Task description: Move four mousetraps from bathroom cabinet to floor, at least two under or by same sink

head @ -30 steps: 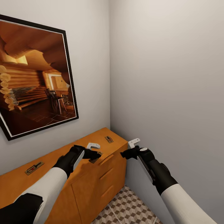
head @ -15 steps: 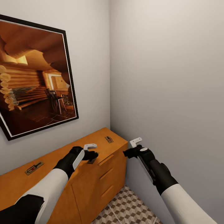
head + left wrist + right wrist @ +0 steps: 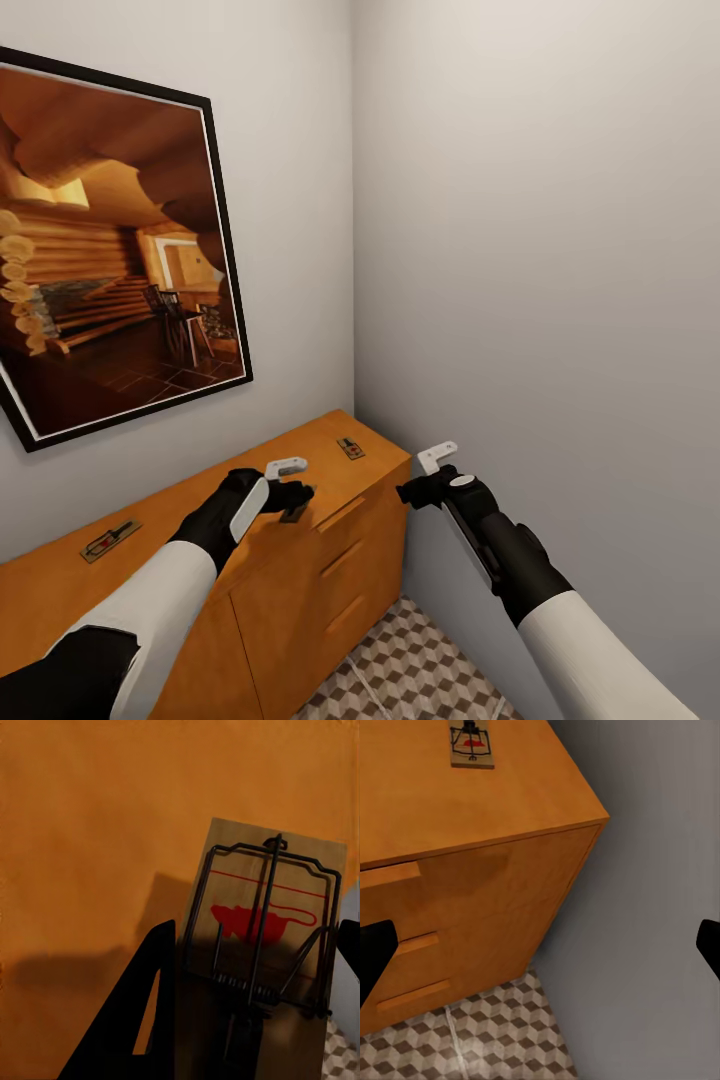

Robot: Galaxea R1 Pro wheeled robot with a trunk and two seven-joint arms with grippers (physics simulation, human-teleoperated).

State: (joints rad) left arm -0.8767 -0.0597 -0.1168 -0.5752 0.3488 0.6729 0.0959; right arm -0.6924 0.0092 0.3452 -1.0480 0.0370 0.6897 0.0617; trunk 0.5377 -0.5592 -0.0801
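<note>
My left gripper (image 3: 298, 497) is shut on a mousetrap (image 3: 295, 513), a tan board with a black spring bar and a red mark, at the front edge of the orange cabinet (image 3: 330, 570). The left wrist view has that mousetrap (image 3: 262, 945) clamped between the black fingers (image 3: 150, 1012), with the cabinet top behind it. A second mousetrap (image 3: 350, 448) lies near the cabinet's far right corner, also seen as the mousetrap (image 3: 472, 744) in the right wrist view. A third mousetrap (image 3: 110, 540) lies at the left of the top. My right gripper (image 3: 418, 478) hangs open beside the cabinet's right end.
A large framed picture (image 3: 110, 250) hangs on the wall above the cabinet. Grey walls meet in a corner behind the cabinet's right end. The cube-patterned bathroom floor (image 3: 410, 670) runs in a narrow strip between the cabinet front (image 3: 472, 922) and the right wall (image 3: 660, 870).
My left gripper has drawn back a little toward me, taking the mousetrap with it at the cabinet's front edge. The right arm has barely moved.
</note>
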